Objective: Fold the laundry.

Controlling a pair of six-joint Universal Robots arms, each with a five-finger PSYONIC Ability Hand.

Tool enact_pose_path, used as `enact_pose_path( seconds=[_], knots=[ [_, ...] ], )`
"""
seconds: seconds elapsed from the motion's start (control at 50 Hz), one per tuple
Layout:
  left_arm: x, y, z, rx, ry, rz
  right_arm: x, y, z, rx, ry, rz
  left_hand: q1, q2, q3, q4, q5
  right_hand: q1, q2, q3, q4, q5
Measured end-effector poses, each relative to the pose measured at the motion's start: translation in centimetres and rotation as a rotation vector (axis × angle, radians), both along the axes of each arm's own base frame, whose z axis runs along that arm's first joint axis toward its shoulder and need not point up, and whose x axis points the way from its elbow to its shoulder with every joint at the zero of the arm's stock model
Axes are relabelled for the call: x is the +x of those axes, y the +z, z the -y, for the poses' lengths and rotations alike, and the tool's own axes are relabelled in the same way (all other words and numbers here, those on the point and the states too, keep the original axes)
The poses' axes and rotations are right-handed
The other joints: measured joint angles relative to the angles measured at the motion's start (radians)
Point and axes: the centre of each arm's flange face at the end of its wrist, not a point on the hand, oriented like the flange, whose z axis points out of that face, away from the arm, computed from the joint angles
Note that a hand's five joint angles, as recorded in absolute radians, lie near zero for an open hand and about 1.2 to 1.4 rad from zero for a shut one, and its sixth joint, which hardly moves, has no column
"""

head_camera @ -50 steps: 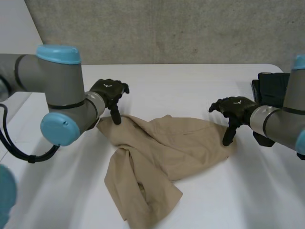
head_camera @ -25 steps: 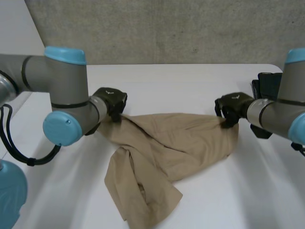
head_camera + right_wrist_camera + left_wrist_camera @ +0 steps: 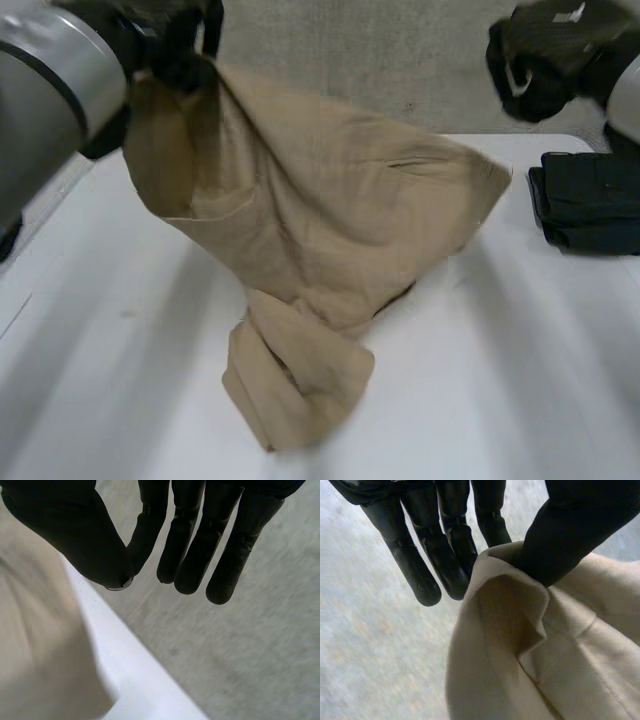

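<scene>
1. Nearest to us, the lower end of a tan garment point(image 3: 295, 395) lies bunched on the white table point(image 3: 520, 390). Its folds are doubled over one another close to the table's front edge.
2. From that heap we see the cloth rise clear of the table in one broad, creased sheet, widening as it climbs toward the robot's left side. Its right-hand corner hangs free in the air, touching neither hand.
3. The left hand point(image 3: 175, 40) is at the garment's top left corner, high above the table. In the left wrist view we find the thumb point(image 3: 575, 530) pressing the cloth's edge against the fingers point(image 3: 455, 555), a pinch closed on the fabric. The edge curls over in a soft fold just below the thumb tip.
4. The grey left arm point(image 3: 50, 90) reaches in from the head view's left, ending at that hand.
5. The right hand point(image 3: 545, 55) hangs just as high on the other side, well apart from the garment's free corner. In the right wrist view we see its fingers point(image 3: 200, 535) straight and close together, with the thumb tip closed against the index finger. They hold nothing, and the tan cloth sits beside the thumb with the white table below it.
6. Farther back on the right, a dark stack point(image 3: 590, 205) lies flat near the table's edge, apart from the garment.
7. Behind everything stands a grey concrete wall point(image 3: 400, 60).
</scene>
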Motion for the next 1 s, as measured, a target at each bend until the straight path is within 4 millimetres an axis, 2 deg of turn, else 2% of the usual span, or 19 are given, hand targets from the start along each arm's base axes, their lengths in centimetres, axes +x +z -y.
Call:
enact_pose_path(
  seconds=[0.1,0.14,0.16,0.22,0.3,0.34,0.38,0.44,0.46,0.52,0.56,0.66,0.78,0.86,1.0],
  knots=[
    [1.2,3.4,-2.1,-0.084,-0.003,-0.072,-0.9,4.6,-3.3,-0.121,0.002,0.033,0.0,0.002,0.004,0.0,0.0,0.0,0.0,0.0,0.0,0.001],
    [1.5,4.0,-2.6,-0.101,-0.005,-0.088,-1.1,5.4,-4.0,-0.146,0.002,0.04,0.0,0.002,0.004,0.0,0.0,0.0,0.0,0.0,0.0,0.001],
    [1.8,4.9,-3.2,-0.125,-0.008,-0.112,-1.5,6.7,-5.2,-0.184,0.003,0.05,0.0,0.002,0.004,0.0,0.001,0.0,0.0,0.0,0.0,0.001],
    [2.3,6.0,-3.9,-0.159,-0.012,-0.145,-1.8,8.0,-6.7,-0.221,0.007,0.058,0.0,0.002,0.004,0.0,0.0,0.0,0.0,0.0,0.0,0.003],
    [2.4,5.9,-3.9,-0.161,-0.012,-0.151,-1.9,7.6,-7.4,-0.19,0.02,0.048,0.0,0.002,0.004,0.0,0.0,-0.006,-0.002,-0.003,-0.003,0.0],
    [2.1,5.1,-3.6,-0.138,-0.013,-0.138,-1.8,6.1,-7.1,-0.129,0.03,0.03,0.0,0.002,0.004,0.0,-0.001,-0.331,-0.355,-0.353,-0.333,-0.317],
    [1.8,3.8,-3.1,-0.102,-0.014,-0.117,-1.5,4.2,-6.4,-0.055,0.039,0.011,0.0,0.002,0.004,0.0,-0.001,-0.512,-0.582,-0.589,-0.591,-0.578],
    [1.3,2.1,-2.5,-0.054,-0.016,-0.089,-1.0,1.4,-5.0,0.038,0.046,-0.01,0.0,0.002,0.004,0.0,-0.001,-0.512,-0.582,-0.589,-0.591,-0.578],
    [1.2,1.3,-2.3,-0.031,-0.017,-0.077,-0.7,-0.3,-4.0,0.091,0.049,-0.02,0.0,0.002,0.004,0.0,-0.001,-0.738,-0.854,-0.88,-0.888,-0.874],
    [1.0,0.1,-2.1,0.003,-0.019,-0.058,-0.1,-3.0,-2.5,0.173,0.053,-0.031,0.0,0.002,0.004,0.0,-0.001,-0.789,-0.924,-0.95,-0.946,-0.92],
    [0.9,-0.6,-2.1,0.024,-0.022,-0.047,0.6,-5.9,-0.7,0.258,0.057,-0.031,0.0,0.002,0.004,0.0,-0.001,-0.8,-0.947,-0.968,-0.953,-0.928],
    [0.5,-1.1,-3.2,0.04,-0.05,-0.036,2.0,-10.0,2.7,0.372,0.088,-0.009,0.0,0.002,0.004,0.0,-0.001,-0.8,-0.947,-0.968,-0.953,-0.928],
    [-0.2,-0.8,-5.7,0.034,-0.111,-0.035,3.8,-12.3,5.1,0.413,0.202,0.023,0.0,0.002,0.004,0.0,-0.001,-0.8,-0.947,-0.968,-0.953,-0.929],
    [-0.3,-0.7,-7.3,0.033,-0.144,-0.033,4.8,-12.9,6.0,0.42,0.288,0.035,0.0,0.002,0.004,0.0,-0.001,-0.8,-0.947,-0.968,-0.953,-0.928],
    [0.1,-0.9,-9.7,0.037,-0.184,-0.028,6.8,-14.0,6.2,0.44,0.419,0.026,0.0,0.002,0.004,0.0,-0.001,-0.8,-0.947,-0.968,-0.953,-0.928]
  ],
)
